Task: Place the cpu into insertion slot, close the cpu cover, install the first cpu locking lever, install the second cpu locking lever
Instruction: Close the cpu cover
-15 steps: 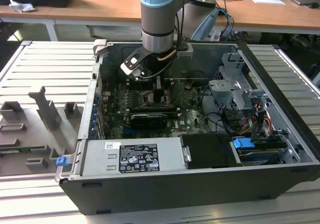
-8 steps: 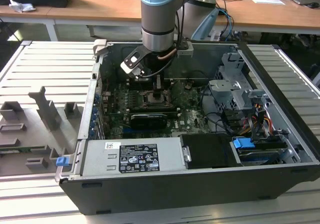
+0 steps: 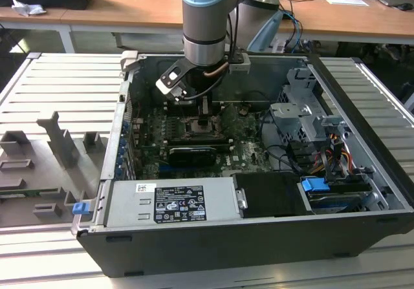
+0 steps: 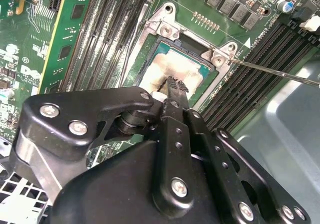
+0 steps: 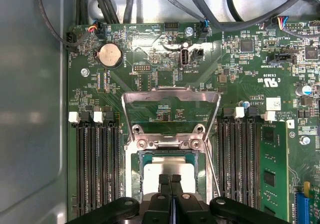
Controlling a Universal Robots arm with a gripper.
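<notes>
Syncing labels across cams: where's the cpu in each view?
Exterior view: cpu in the middle of the motherboard, under the hand.
First wrist view: pale square beside the raised cpu cover hinge.
Second wrist view: pale smeared face just beyond the hand.
Shared landmark: the hand's closed tips over the cpu.

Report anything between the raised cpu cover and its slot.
The black tool, shut, hangs over the pale square cpu seated in the dark-framed insertion slot, in the way of the raised silvery metal cpu cover.
</notes>
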